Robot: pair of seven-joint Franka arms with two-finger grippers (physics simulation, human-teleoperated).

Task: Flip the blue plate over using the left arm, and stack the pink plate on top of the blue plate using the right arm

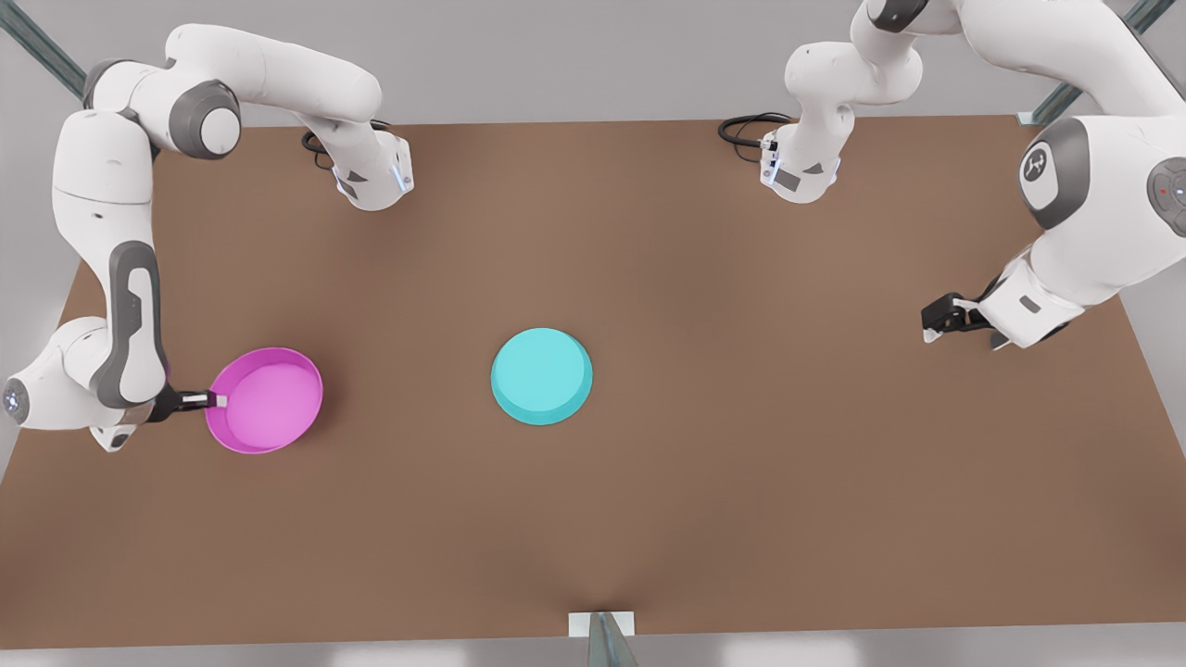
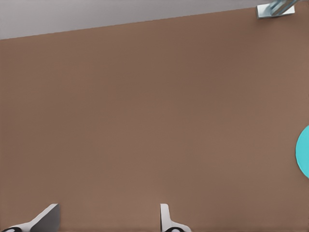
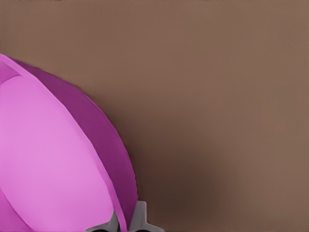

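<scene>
The blue plate (image 1: 541, 375) lies upside down near the middle of the brown table (image 1: 704, 500), its flat plain underside facing up and its rim down on the surface; a sliver of it also shows at the edge of the left wrist view (image 2: 303, 152). The pink plate (image 1: 265, 399) sits well apart from it, toward the front view's left, open side up and tilted. The right gripper (image 1: 215, 400) reaches in from the front view's left and pinches the pink plate's rim at the edge nearest that arm, its fingers closed down to the thickness of the rim; in the right wrist view the two fingertips (image 3: 141, 217) sit on either side of the magenta wall (image 3: 53, 159), one inside and one outside. The plate casts a soft shadow on the table beside it. The left gripper (image 1: 938, 324) hangs over bare table at the front view's right, far from both plates, and waits there with nothing in its grasp; the left wrist view shows its two fingers (image 2: 165, 218) spread wide apart over the brown surface.
</scene>
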